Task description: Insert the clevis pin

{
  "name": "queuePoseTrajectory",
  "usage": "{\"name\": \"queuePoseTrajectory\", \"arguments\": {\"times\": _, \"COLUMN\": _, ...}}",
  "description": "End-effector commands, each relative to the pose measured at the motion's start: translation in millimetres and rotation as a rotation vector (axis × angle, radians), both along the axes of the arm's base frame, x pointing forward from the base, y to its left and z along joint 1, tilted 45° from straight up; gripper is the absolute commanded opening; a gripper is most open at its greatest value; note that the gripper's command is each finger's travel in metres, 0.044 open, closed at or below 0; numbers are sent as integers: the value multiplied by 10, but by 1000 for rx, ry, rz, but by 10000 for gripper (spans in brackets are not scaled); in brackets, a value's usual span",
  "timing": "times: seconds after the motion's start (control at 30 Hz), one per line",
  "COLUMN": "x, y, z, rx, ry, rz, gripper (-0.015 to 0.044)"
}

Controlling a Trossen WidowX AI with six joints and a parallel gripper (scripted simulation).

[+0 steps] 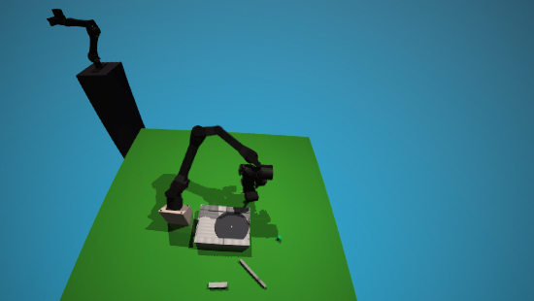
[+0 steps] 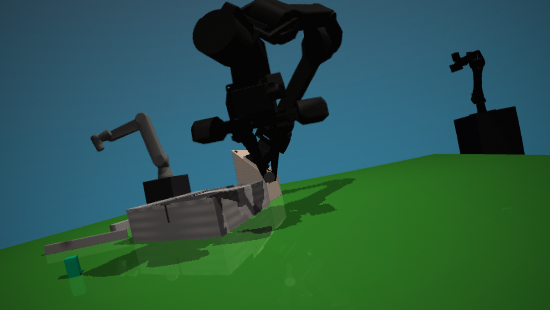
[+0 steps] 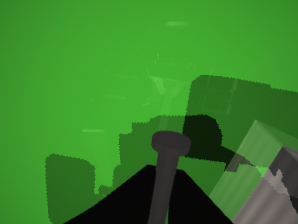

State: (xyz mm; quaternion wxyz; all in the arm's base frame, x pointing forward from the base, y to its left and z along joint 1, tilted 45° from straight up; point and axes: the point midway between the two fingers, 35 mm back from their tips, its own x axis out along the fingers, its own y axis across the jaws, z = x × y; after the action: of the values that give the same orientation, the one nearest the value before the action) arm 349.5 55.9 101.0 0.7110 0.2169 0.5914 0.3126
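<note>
Clevis pin (image 2: 269,176) (image 3: 171,143): pinched in jaws (image 2: 270,175), beside tray (image 1: 209,234) (image 2: 175,221) (image 3: 265,200) | disc (image 1: 231,233) in tray | advice: keep grip firm, turn shank downward over tray's hole before lowering

Black Arm Over Green Table

A black robot arm (image 1: 190,155) (image 2: 320,37) shows against a blue backdrop, its gripper (image 1: 246,204) (image 2: 270,167) (image 3: 162,176) black too, around a dark grey pin (image 2: 269,176) (image 3: 171,142). At the top view's centre, a light grey tray (image 1: 206,230) (image 2: 175,222) (image 3: 260,210) with pale stripes carries a darker grey disc (image 1: 228,233). Toward four o'clock from it sits a teal block (image 1: 279,238) (image 2: 72,266); toward half past ten, the arm's eleven-o'clock neighbour, a black pillar (image 1: 109,107) (image 2: 492,131), is plain.
</note>
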Motion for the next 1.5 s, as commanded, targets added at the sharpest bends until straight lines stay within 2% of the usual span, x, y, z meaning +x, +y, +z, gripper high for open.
{"name": "queuePoseTrajectory", "arguments": {"times": 0.0, "x": 5, "y": -3, "z": -10, "rx": -13, "ry": -102, "rz": 106, "gripper": 0}}
{"name": "queuePoseTrajectory", "arguments": {"times": 0.43, "x": 18, "y": -14, "z": -12, "rx": -56, "ry": -399, "rz": 403, "gripper": 0}}
{"name": "queuePoseTrajectory", "arguments": {"times": 1.47, "x": 53, "y": 219, "z": -250, "rx": -56, "ry": -404, "rz": 407, "gripper": 0}}
